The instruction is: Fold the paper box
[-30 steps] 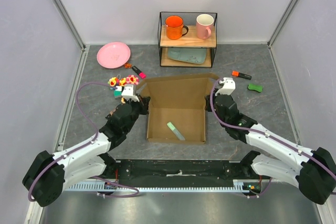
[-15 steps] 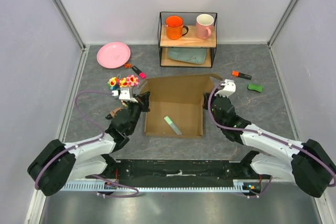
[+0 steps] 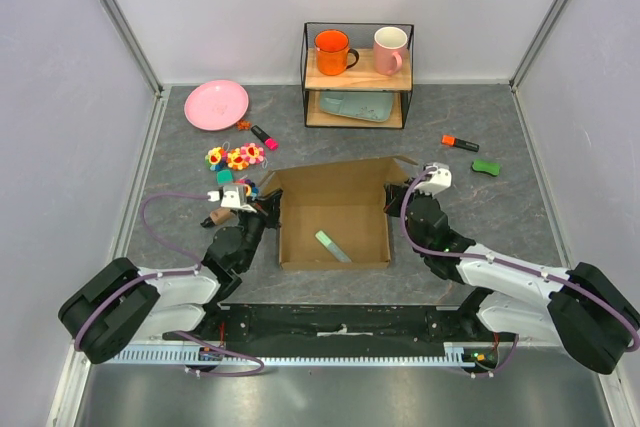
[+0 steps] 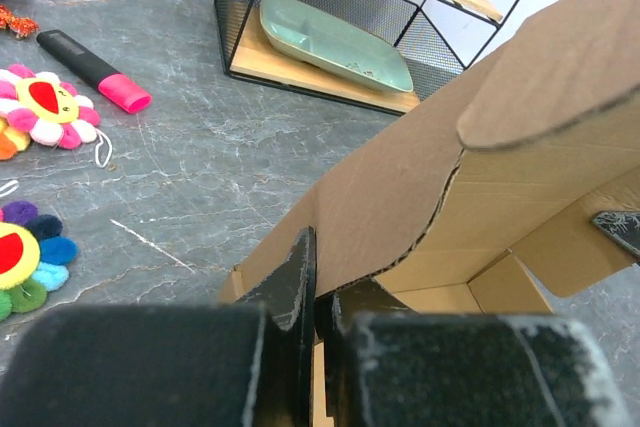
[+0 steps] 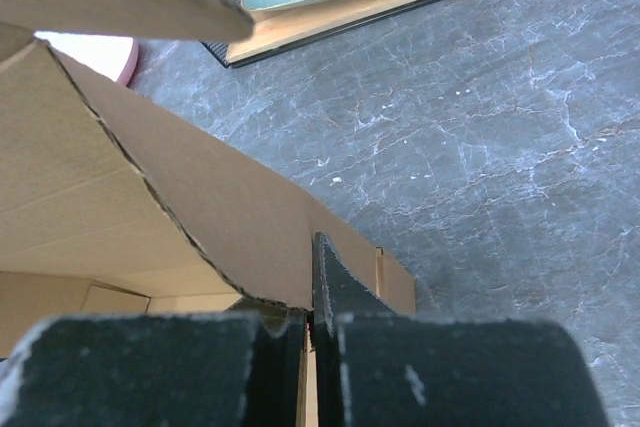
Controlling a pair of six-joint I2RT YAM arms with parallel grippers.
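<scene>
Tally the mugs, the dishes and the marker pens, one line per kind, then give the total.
Mugs: 2, the orange mug and the pink mug.
Dishes: 2, the pink plate and the green dish.
Marker pens: 2, the pink marker and the orange marker.
Total: 6.

I see the paper box (image 3: 335, 209) in plain unprinted brown, a pale green strip (image 3: 334, 246) inside it. Left of my left claw (image 4: 322, 287), a black marker (image 4: 95, 72) tipped pink and multicoloured flowers (image 4: 40, 112) on grey-veined table (image 4: 220, 147).
</scene>
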